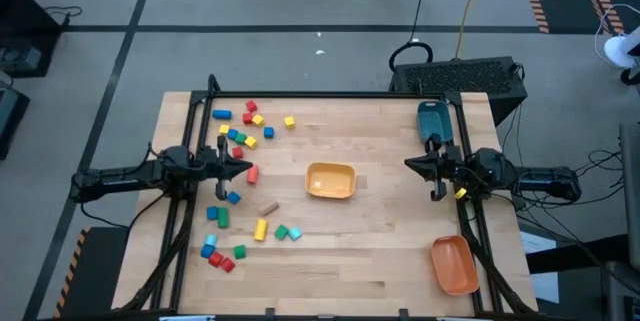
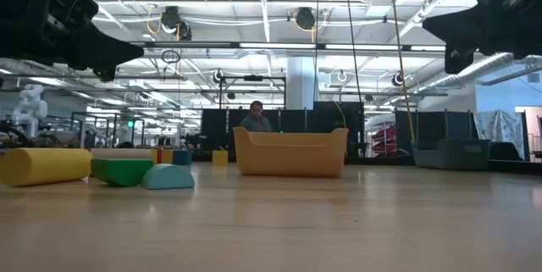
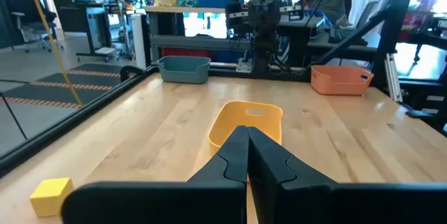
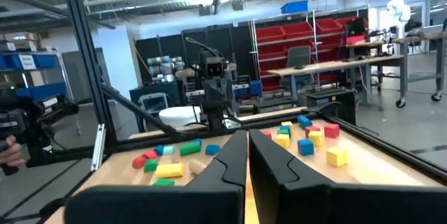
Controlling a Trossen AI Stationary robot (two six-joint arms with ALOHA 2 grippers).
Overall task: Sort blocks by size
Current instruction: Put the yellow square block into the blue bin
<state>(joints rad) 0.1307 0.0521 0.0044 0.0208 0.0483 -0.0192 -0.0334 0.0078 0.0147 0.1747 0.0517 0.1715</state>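
Several small coloured blocks (image 1: 240,136) lie scattered on the left half of the table, in a far cluster and a near cluster (image 1: 222,251). Some also show in the right wrist view (image 4: 307,137) and, lying on the table, in the low view (image 2: 127,170). My left gripper (image 1: 250,169) is shut and empty, held above the table beside the blocks. My right gripper (image 1: 408,164) is shut and empty above the table's right side. Both point toward the yellow bin (image 1: 330,181).
The yellow bin (image 3: 246,123) stands at the table's middle. A teal bin (image 1: 432,119) stands at the far right and an orange bin (image 1: 454,264) at the near right. A black frame runs along the table's far edge. A person shows in the room beyond.
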